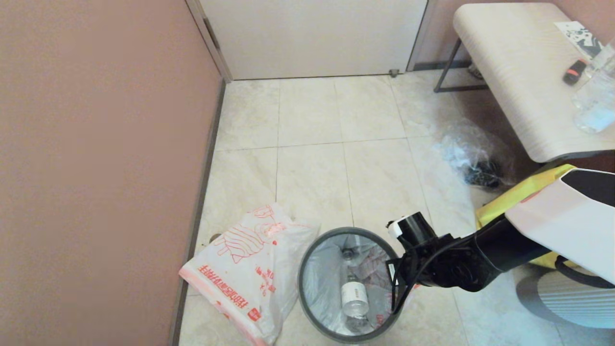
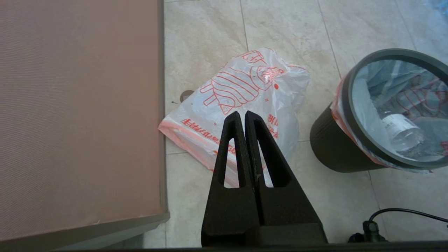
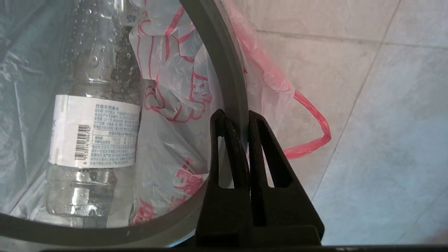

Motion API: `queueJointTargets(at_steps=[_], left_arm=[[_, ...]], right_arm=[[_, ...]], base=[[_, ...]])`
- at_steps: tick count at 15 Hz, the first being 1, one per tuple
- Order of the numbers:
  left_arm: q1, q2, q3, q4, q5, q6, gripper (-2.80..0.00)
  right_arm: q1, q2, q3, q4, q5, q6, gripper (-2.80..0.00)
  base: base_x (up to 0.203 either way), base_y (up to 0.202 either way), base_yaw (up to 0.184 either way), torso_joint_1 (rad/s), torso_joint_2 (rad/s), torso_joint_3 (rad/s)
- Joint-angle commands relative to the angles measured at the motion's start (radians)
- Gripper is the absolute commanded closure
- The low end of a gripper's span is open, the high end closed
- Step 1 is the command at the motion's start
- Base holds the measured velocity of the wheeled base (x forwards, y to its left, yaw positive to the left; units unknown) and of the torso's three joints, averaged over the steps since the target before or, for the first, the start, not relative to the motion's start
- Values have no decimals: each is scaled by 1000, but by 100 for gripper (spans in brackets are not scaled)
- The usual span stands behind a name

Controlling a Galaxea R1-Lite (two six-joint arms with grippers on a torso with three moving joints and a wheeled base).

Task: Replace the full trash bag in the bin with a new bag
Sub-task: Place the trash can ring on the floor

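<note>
Two bags noted: the full trash bag [image 1: 336,283] sits in the bin [image 1: 307,307]; the new bag [image 1: 250,269] lies on the floor beside it. Right gripper [image 3: 233,117] pinches the hoop rim [image 3: 213,49]. Left gripper [image 2: 242,117], closed and empty, hangs over the new bag. Risk: the light bin may tip when the rim lifts.

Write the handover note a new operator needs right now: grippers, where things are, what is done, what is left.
Right gripper: shut on the hoop rim at the bin's right edge.
Left gripper: shut, empty, above the new bag.
New bag lies flat on the floor, left of the bin, by the wall.
Full bag sits in the bin under the rim, a bottle inside, one handle hanging outside.
Done: rim gripped.
Left: lift rim, pull full bag, fit new bag.
</note>
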Motion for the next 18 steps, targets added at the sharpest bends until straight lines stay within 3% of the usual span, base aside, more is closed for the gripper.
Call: queueJointTargets(at_steps=[1,8,14,18], left_arm=[[0,1,0,0,0,0,0],[0,1,0,0,0,0,0],[0,1,0,0,0,0,0],[0,1,0,0,0,0,0]], right_arm=[[0,-17,-2,1,-2,1,0],[22,-189,29,128,-2,16,0],[180,-458,61,390,5,189,0],[149,-730,170,554,3,198,0]], base=[[0,0,0,0,0,0],[0,0,0,0,0,0],[0,0,0,0,0,0],[0,0,0,0,0,0]])
